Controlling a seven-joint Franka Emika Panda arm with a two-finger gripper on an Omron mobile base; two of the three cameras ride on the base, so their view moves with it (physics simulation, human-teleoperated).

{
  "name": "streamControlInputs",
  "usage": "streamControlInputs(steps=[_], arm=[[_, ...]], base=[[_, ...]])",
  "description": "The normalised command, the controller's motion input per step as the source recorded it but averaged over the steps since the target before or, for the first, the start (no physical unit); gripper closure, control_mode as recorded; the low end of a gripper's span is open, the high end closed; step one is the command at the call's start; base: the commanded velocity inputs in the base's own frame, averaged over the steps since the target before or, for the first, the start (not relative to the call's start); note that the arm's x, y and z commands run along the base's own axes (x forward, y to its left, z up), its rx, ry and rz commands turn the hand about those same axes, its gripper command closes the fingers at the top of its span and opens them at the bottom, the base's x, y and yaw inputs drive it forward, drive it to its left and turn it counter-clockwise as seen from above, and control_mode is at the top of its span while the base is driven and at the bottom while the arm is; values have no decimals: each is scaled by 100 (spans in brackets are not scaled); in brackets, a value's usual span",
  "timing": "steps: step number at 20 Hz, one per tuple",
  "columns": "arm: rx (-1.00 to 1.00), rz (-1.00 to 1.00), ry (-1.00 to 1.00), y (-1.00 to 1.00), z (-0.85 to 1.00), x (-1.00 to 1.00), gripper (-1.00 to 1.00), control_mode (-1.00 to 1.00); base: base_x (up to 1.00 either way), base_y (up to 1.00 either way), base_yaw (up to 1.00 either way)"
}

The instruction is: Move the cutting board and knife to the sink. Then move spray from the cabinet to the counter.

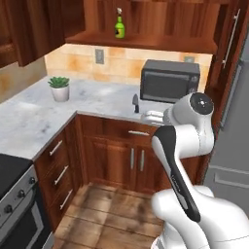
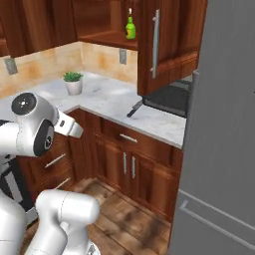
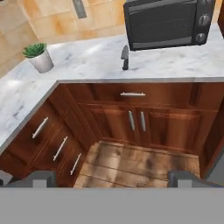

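The knife (image 3: 125, 57) lies on the white marble counter (image 3: 87, 65) just in front of the microwave, its black handle toward the counter's edge; it also shows as a dark knife (image 1: 135, 103) (image 2: 134, 108) in both base views. The green spray (image 1: 119, 27) (image 2: 130, 28) stands upright on the shelf of the wooden wall cabinet (image 1: 146, 44). My gripper (image 3: 113, 179) hangs open and empty over the floor, well short of the counter, with its fingertips (image 3: 43, 178) wide apart. The cutting board and the sink are out of view.
A black microwave (image 1: 170, 80) stands on the counter behind the knife. A potted plant (image 1: 60, 88) sits in the counter's corner. The stove (image 1: 12, 194) is at the left, a grey fridge (image 2: 224, 149) at the right. An open cabinet door (image 2: 164, 45) hangs above the microwave.
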Motion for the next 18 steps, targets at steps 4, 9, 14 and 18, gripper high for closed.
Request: streamControlInputs(steps=[4,9,14,18], arm=[[0,0,0,0,0,0,-100,100],[0,0,0,0,0,0,-100,100],[0,0,0,0,0,0,-100,100],[0,0,0,0,0,0,-100,100]], base=[[100,18,-34],[100,20,-31],[100,31,-24],[100,28,-19]])
